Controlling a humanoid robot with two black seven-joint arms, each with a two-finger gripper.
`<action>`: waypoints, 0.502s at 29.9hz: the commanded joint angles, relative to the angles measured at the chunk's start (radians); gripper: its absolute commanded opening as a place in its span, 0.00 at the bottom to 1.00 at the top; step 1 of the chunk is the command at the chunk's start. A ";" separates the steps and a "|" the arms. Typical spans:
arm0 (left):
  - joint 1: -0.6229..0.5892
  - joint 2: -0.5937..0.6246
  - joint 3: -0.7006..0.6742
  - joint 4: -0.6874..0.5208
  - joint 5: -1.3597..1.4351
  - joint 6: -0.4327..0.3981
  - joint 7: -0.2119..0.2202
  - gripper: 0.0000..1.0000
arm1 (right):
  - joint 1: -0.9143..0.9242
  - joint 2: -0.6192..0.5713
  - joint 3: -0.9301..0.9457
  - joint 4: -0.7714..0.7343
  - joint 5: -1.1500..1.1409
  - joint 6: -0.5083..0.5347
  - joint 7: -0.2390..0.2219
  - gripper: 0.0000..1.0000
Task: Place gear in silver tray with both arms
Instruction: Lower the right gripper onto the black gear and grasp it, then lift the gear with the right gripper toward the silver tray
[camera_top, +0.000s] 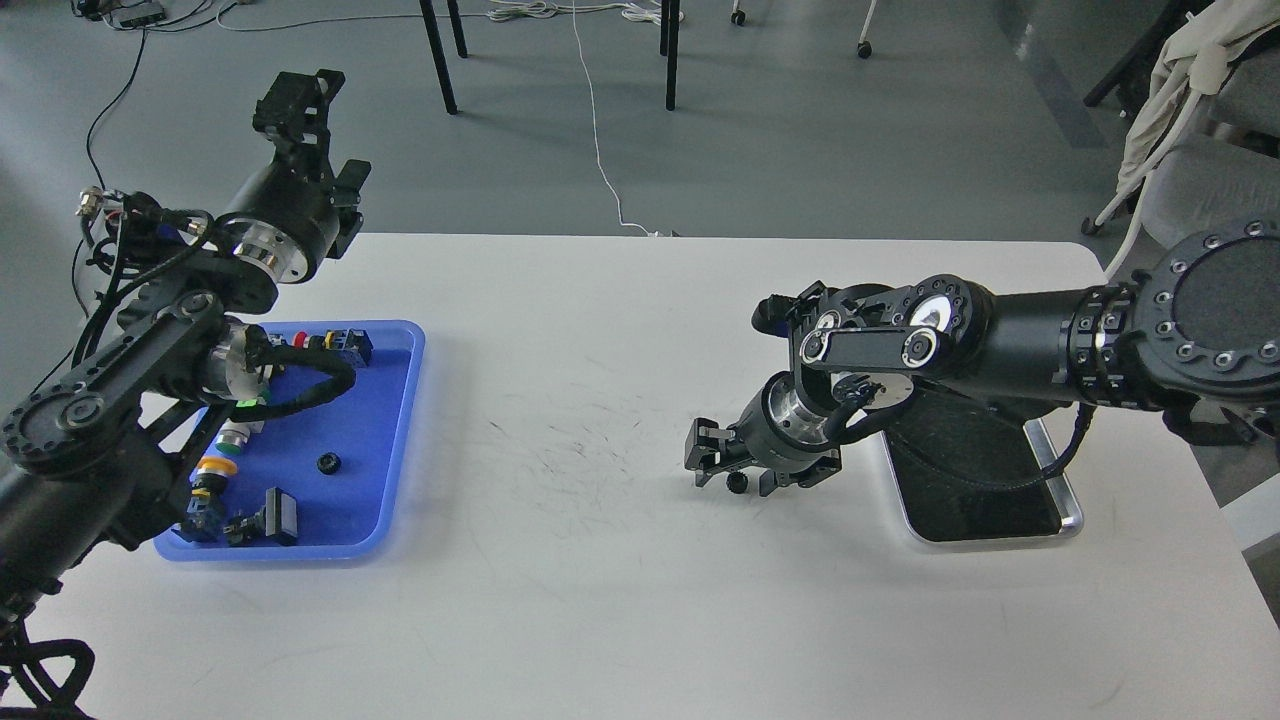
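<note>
The right gripper hangs low over the gear, fingers parted around it (contact unclear). The left gripper is raised, its finger spread unreadable; the silver tray lies right

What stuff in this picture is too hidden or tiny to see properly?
- Head view: the shiny silver metal tray is partly hidden by the right black arm.
- Small black gear on the white table: too small and dark to tell whether the right gripper touches it.
- Left gripper: too dark to tell whether it is open.
</note>
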 joint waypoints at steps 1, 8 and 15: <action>-0.001 -0.002 0.000 0.000 0.000 0.000 0.000 0.98 | 0.000 0.000 -0.004 -0.005 0.000 0.000 -0.018 0.61; -0.002 -0.002 0.000 0.000 0.000 0.000 0.000 0.98 | 0.000 0.000 -0.009 -0.006 -0.040 -0.003 -0.024 0.40; -0.002 -0.002 0.000 0.000 0.000 0.002 0.000 0.98 | 0.000 0.000 -0.009 -0.006 -0.046 -0.012 -0.023 0.05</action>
